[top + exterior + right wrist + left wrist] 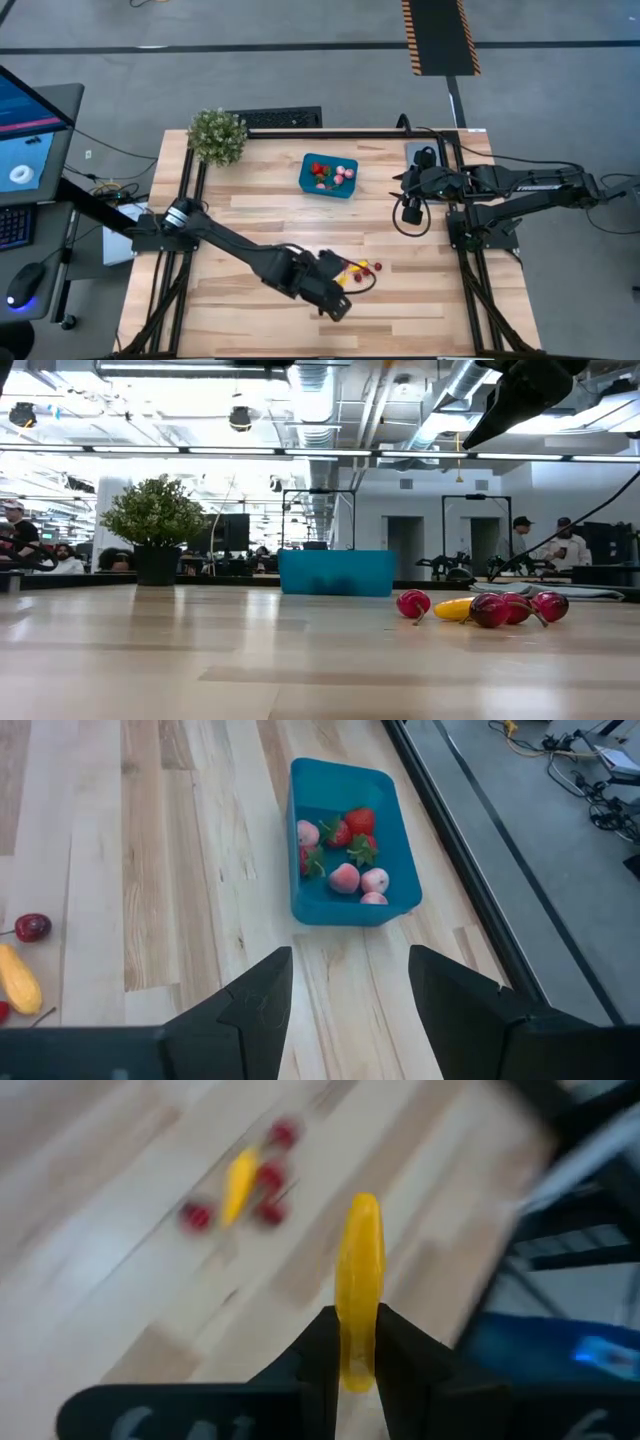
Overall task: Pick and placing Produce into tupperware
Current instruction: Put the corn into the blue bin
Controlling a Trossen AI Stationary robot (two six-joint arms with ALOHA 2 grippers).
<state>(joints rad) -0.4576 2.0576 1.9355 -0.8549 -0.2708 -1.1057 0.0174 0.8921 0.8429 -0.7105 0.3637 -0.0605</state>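
Left wrist view shows it best: the left gripper (352,1342) has its two dark fingers pressed together on a small yellow piece (358,1285), a slim, smooth, banana-like sliver pinched near its lower end, so most of its length sticks out past the fingertips. It looks like hard, glossy plastic, very light and stiff, and I'd guess a bit slippery. Held that far from its middle it could pivot or squirt out, though its weight hardly matters.

Beyond the fingertips, on the pale wooden plank surface (260,215), lies the rest of the loose produce: another yellow piece (238,1183) with dark red cherries (270,1178) clustered round it. They are round and shiny with thin stalks. They would likely roll if nudged, so closing across the body seems safer than catching a stalk.

From above, the left gripper (335,290) sits just beside that little heap (362,268). The tupperware (329,177) is well apart from it, farther across the surface and nearer the right gripper (411,214). That one waits with its fingers spread, looking down on the teal, round-cornered tub, whose smooth walls already hold red strawberries (358,821) and pink pieces (345,877).
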